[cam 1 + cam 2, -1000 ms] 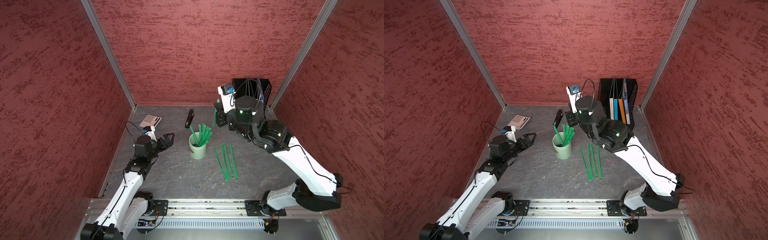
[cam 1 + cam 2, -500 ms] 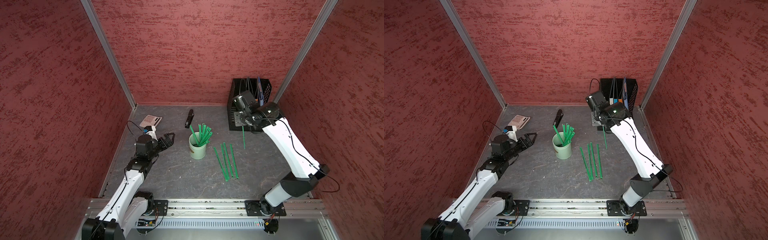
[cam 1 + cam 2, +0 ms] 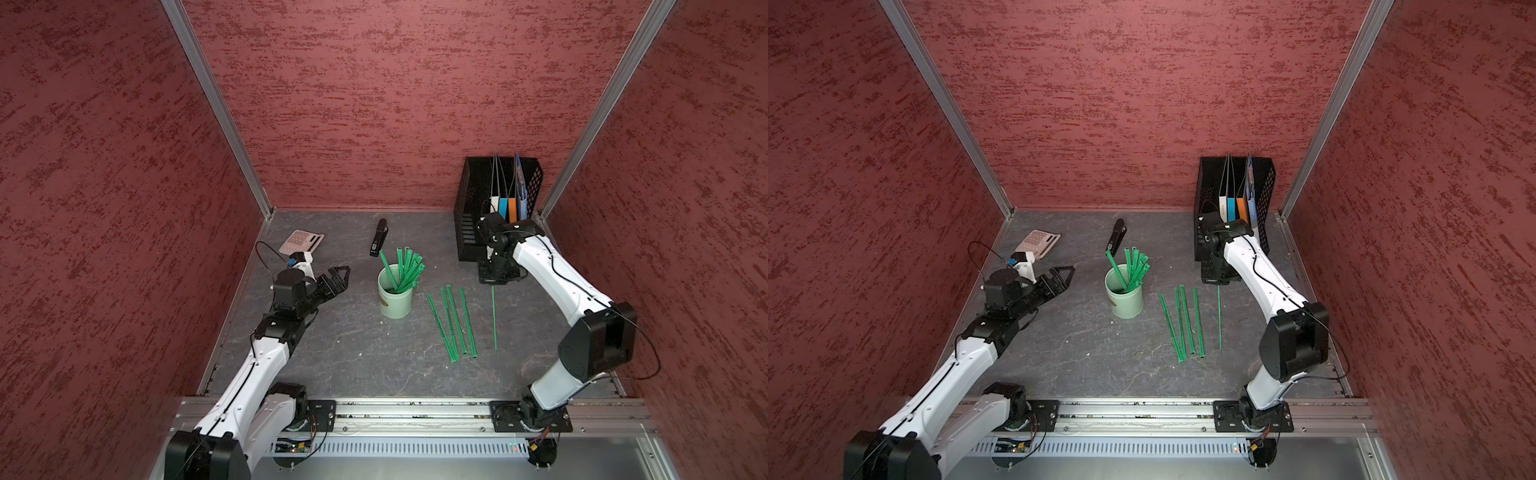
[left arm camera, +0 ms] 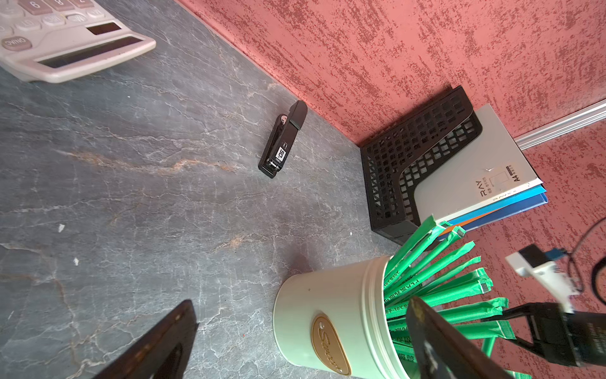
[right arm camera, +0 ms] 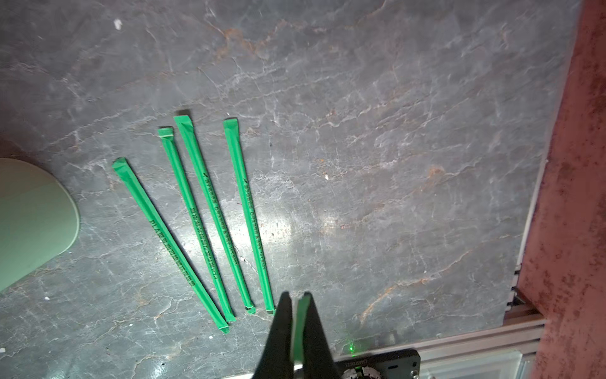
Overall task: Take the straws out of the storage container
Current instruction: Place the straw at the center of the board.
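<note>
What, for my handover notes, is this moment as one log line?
right gripper: shut on a straw | left gripper: open, empty | table: four straws | storage container: several straws

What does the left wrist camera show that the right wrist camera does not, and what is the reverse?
Only the left wrist view shows the calculator, the stapler, the black file rack, the bundle of straws standing in the cup, and the open left gripper.

Only the right wrist view shows four loose straws lying flat on the table, and the right gripper shut on a single straw.

Both show the cup, the grey table and the red wall.
</note>
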